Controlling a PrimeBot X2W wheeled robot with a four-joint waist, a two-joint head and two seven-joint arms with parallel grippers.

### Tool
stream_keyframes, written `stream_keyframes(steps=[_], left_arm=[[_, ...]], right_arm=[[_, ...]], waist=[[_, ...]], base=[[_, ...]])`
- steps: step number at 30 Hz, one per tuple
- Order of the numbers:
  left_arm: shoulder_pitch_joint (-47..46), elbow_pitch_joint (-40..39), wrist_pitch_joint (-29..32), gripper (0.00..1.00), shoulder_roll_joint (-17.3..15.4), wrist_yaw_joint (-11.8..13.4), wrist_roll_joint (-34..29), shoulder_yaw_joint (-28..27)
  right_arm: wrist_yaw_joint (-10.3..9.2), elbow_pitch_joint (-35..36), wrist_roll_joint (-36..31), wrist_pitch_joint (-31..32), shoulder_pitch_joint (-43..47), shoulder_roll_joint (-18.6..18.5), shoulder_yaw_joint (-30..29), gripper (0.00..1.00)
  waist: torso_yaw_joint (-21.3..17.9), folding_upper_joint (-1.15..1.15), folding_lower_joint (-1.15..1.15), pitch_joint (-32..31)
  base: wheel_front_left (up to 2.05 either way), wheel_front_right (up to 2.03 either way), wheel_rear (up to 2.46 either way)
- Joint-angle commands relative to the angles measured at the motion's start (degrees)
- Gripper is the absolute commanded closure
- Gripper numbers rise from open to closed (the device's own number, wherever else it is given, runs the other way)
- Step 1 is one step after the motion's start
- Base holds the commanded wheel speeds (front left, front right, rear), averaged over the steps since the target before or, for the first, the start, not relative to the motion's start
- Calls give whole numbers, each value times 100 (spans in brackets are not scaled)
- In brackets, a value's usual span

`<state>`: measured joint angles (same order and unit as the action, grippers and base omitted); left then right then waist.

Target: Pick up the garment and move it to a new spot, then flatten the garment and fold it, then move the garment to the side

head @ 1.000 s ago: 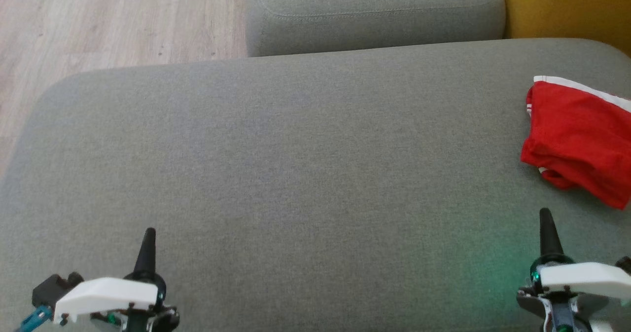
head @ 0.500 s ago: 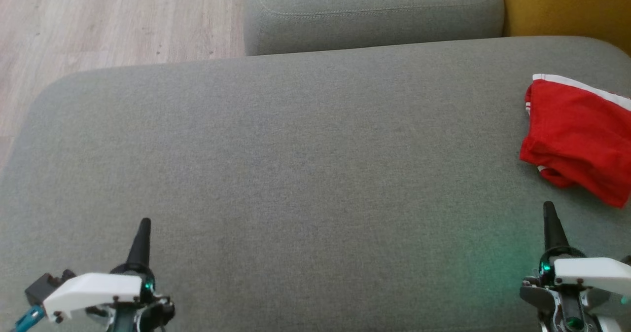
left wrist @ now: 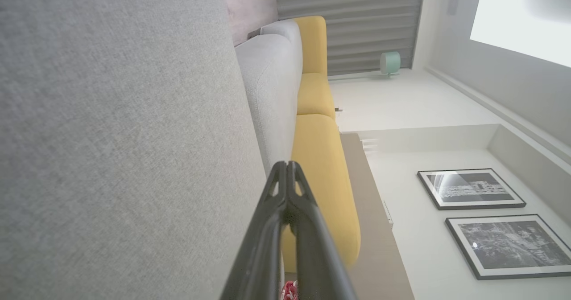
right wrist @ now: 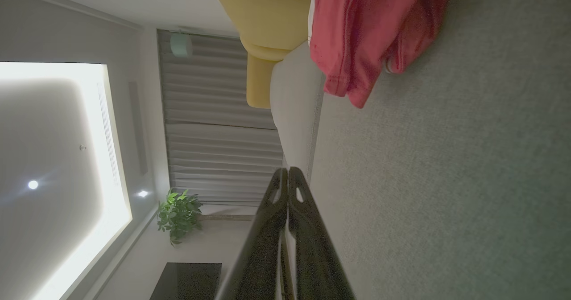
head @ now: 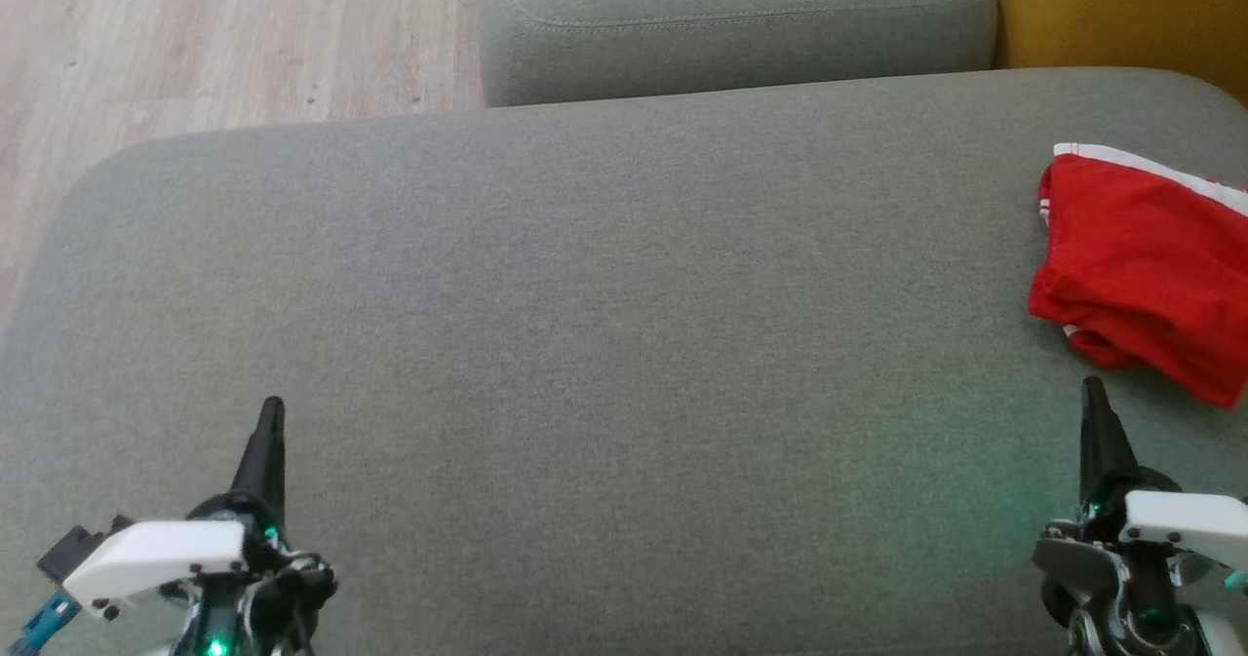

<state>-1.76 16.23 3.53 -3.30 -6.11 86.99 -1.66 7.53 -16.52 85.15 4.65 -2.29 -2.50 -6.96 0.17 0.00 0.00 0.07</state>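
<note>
Red garment (head: 1141, 266) bunched at cushion's (head: 585, 295) right edge, just ahead of right gripper (head: 1094, 393); both grippers pinched together, empty; left gripper (head: 271, 412) well apart.

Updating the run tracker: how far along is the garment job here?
Done: unclear. The red garment lies loosely doubled over at the right side of the grey cushion, either already folded and set aside or never touched. In hand: nothing; left gripper and right gripper sit apart from it, jaws shut and empty. Left: if untouched, every step; otherwise nothing.
</note>
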Motion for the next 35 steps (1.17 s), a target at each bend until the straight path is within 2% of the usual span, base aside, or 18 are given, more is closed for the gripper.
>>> stream_keyframes(steps=[1, 8, 35], left_arm=[[-346, -215, 55, 100, -71, -53, 180, -246], [-431, -224, 174, 100, -67, -137, 644, -334], [-434, -222, 210, 100, -36, -137, 607, -379]], right_arm=[[-4, 225, 207, 71, -324, -36, 77, 100], [-4, 250, 701, 184, -390, -38, 43, 100], [-4, 250, 702, 183, -390, -38, 44, 100]], waist=[[-3, 0, 0, 2], [-17, 0, 0, 10], [-17, 0, 0, 10]], base=[[0, 0, 0], [0, 0, 0], [0, 0, 0]])
